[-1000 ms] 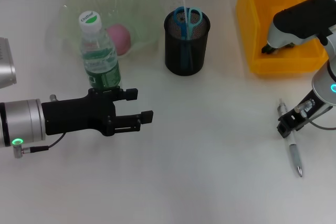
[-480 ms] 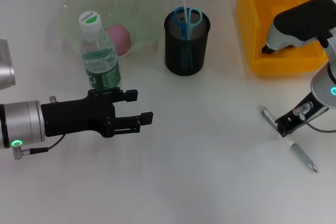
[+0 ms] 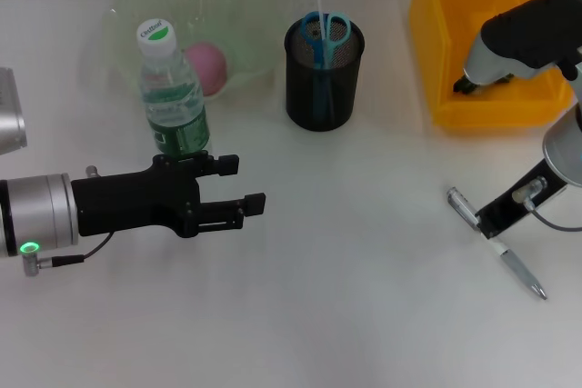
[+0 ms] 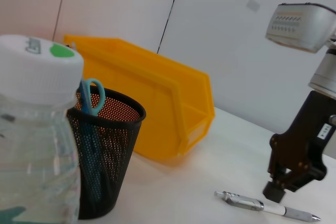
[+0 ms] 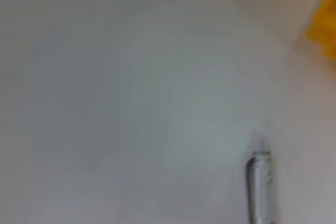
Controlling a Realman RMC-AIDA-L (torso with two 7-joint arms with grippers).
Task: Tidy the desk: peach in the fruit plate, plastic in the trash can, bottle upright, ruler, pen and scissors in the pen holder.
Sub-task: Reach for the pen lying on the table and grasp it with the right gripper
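The pen (image 3: 496,243) is seen on the white desk (image 3: 364,315) at the right side, a slim silver body with a pale grip section and a fine metal tip. It lies flat and diagonal, tip toward the robot's near right, clip end toward the pen holder (image 3: 323,74). The right gripper (image 3: 498,221) is set down over its middle; it has nothing between its fingers, though whether it is shut cannot be told. The left gripper (image 3: 245,190) is held with fingers spread, empty, just before the upright bottle (image 3: 171,93).

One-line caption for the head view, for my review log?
Right end effector over the pen on the desk; left end effector open beside the upright bottle; scissors in the pen holder.
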